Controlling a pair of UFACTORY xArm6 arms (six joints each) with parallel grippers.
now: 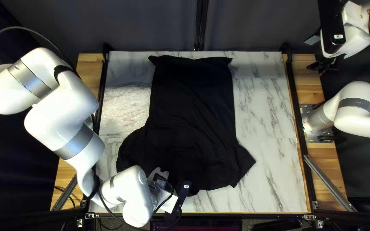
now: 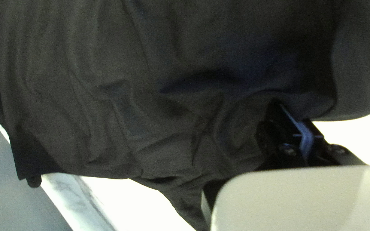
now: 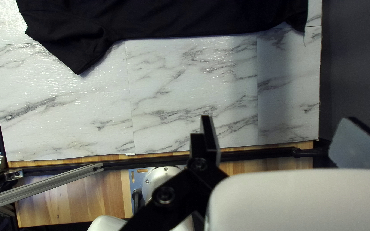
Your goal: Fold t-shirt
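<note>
My left gripper is at the table's near edge, over the lower border of the black t-shirt. In the left wrist view the left gripper has its fingers together on a bunched part of the t-shirt, with wrinkles spreading from the tips. The shirt lies spread out, its straight body toward the far edge and a pointed corner at the lower right. High at the upper right of the top left view, my right gripper is away from it. In the right wrist view the right gripper has widely parted, bare fingers.
The marble-patterned tabletop shows on both sides of the shirt. Black rails border it, with wooden strips outside. A metal bar slants at the lower right. My left arm reaches over the table's left edge.
</note>
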